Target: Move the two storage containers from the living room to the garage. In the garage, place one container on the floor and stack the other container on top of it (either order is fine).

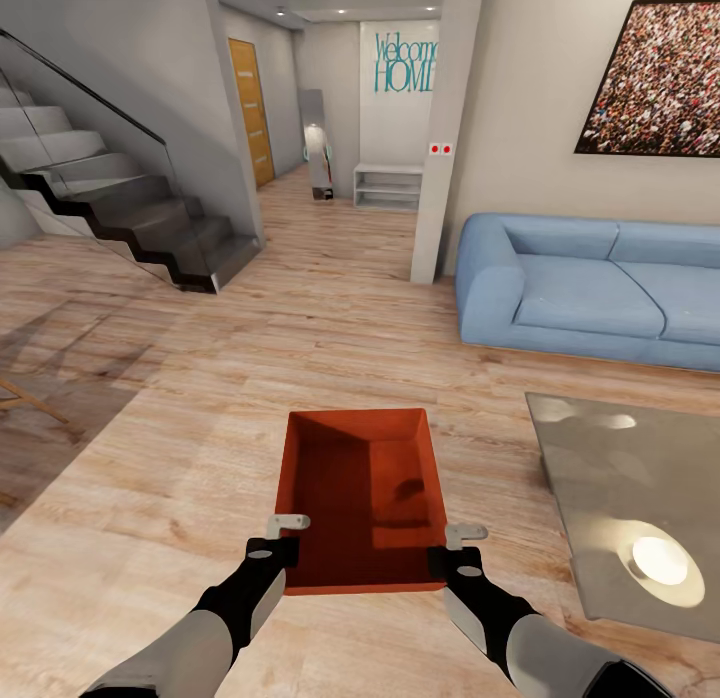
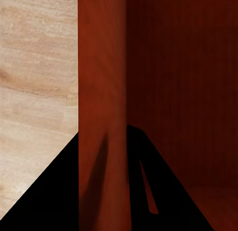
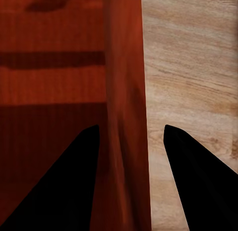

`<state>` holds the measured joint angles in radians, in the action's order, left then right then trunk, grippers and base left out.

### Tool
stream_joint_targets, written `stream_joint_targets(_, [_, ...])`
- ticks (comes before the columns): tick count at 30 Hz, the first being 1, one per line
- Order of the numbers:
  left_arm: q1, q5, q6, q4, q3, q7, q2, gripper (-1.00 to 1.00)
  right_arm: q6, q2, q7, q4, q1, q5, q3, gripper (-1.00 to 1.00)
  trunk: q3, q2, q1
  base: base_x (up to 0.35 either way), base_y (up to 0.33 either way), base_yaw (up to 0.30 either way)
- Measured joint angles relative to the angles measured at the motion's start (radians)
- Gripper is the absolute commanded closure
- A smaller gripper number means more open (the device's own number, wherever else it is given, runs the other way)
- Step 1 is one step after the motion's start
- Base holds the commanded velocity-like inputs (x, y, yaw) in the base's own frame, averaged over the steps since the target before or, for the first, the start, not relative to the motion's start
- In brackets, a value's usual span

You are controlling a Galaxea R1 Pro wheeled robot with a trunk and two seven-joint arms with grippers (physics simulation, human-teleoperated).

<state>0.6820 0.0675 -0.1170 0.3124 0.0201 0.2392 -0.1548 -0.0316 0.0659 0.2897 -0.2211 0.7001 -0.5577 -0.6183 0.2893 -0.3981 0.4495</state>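
Note:
One orange-red open-top storage container (image 1: pixel 360 488) hangs in front of me over the light wood-plank floor of the living room. I hold it with my left arm, with its far end pointing toward the hallway. My left gripper (image 1: pixel 285 540) is shut on its left wall near the near corner. In the left wrist view, that wall (image 2: pixel 101 67) runs between the black fingers of the left gripper (image 2: pixel 102 129). My right gripper (image 1: pixel 457 544) stands open around the right wall at the near corner. The right wrist view shows that wall (image 3: pixel 126 67) between the two fingers of the right gripper (image 3: pixel 130 125).
A blue sofa (image 1: pixel 590 288) stands at the right and a glass table (image 1: pixel 620 498) at the near right. A dark staircase (image 1: pixel 130 208) rises at the left. Ahead, past a white pillar (image 1: pixel 440 178), a hallway leads to an orange door (image 1: pixel 250 108) and a white shelf (image 1: pixel 388 186).

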Motion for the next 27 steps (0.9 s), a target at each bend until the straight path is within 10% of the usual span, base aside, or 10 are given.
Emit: stream_joint_targets(27, [0.0, -0.002, -0.002, -0.001, -0.002, 0.003, -0.001, 1.0, 0.0, -0.001, -0.004, 0.003, 0.0, -0.002, 0.0, 1.0, 0.0, 0.0, -0.001, 0.301, 0.0, 0.053])
